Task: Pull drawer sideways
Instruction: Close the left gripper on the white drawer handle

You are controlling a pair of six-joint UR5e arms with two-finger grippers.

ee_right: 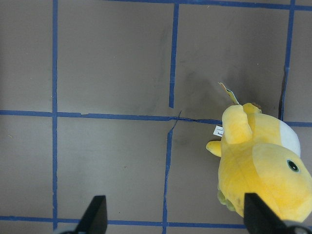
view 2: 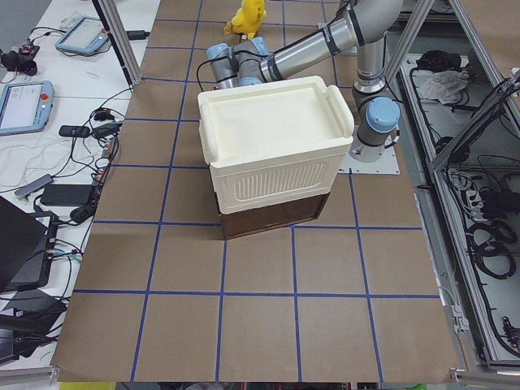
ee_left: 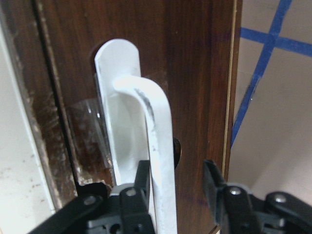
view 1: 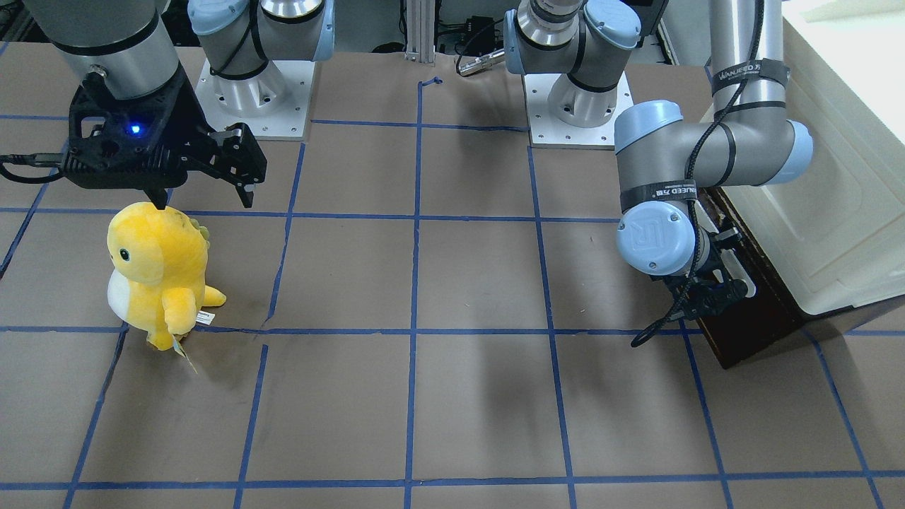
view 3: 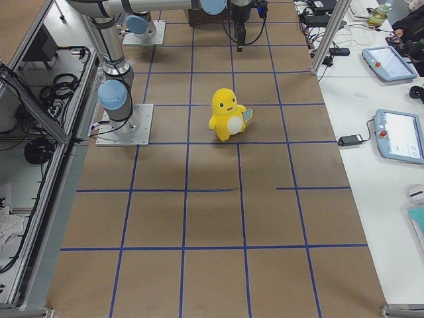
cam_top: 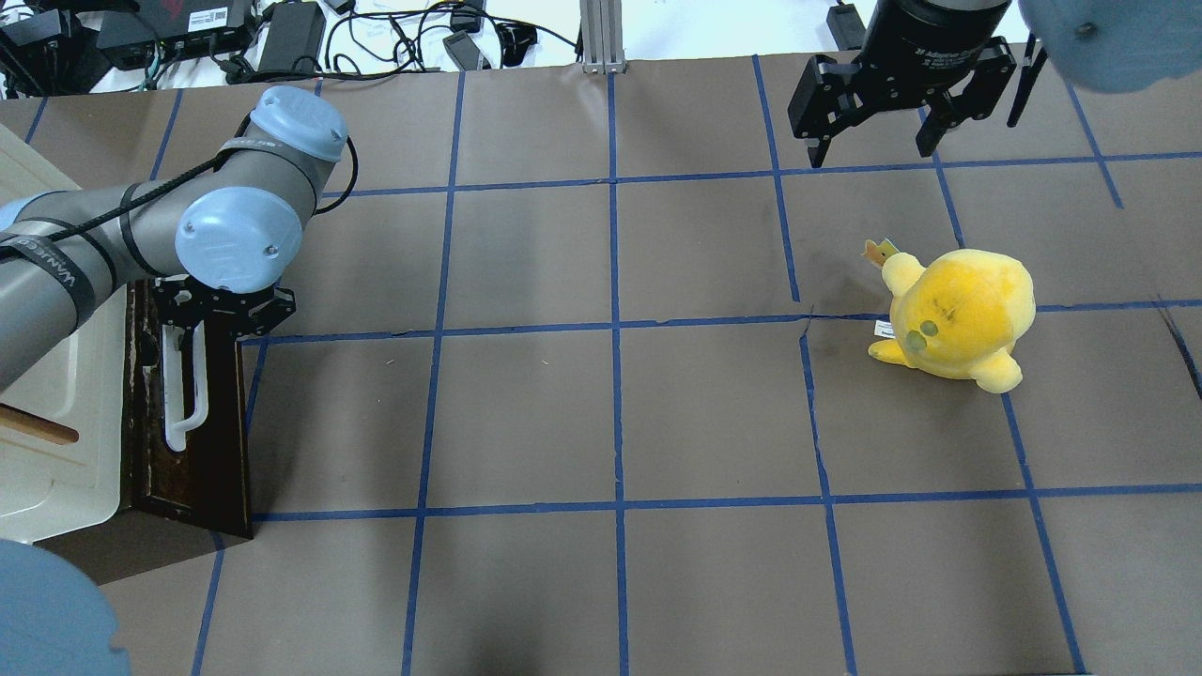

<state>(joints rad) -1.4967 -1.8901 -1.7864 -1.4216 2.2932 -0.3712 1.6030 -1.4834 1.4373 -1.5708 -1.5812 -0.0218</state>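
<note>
Silver arms (view 1: 735, 42), pale-blue joint caps (view 1: 654, 240), black pincers (cam_top: 870, 155), possibly velcro-strapped cable (view 1: 709, 134)

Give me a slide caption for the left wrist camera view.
Open left gripper straddles the white bar handle of the dark brown drawer.

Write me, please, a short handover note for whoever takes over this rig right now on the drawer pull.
Left gripper: open, one finger on each side of the white bar handle. One finger is against the bar, the other is apart from it.
Right gripper: open and empty, above the table near the yellow plush toy.
Drawer: dark front under the cream open-topped bin. No pale inner floor shows, so it looks not pulled out.
Done: handle reached and straddled.
Left: close on the handle, then pull the drawer out sideways.
</note>
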